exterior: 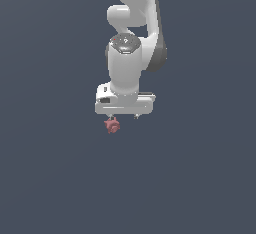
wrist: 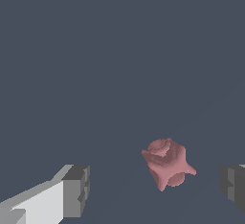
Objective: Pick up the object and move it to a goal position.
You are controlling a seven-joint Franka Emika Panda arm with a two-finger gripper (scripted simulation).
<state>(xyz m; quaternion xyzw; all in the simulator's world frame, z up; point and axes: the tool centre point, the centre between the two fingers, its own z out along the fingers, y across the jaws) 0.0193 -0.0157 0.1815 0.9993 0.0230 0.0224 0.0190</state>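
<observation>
The object is a tiny pinkish-red knobbly lump lying on the dark grey floor. In the exterior view it sits just below the white gripper, under the fingertip on the exterior view's left. The gripper points straight down and is open and empty. In the wrist view the object lies in the gap between the two grey fingertips, nearer one of them, and touches neither. The gripper's midpoint is close beside the object.
The floor is a plain dark grey surface. The white arm rises above the gripper towards the top of the exterior view. No other objects or goal marker show.
</observation>
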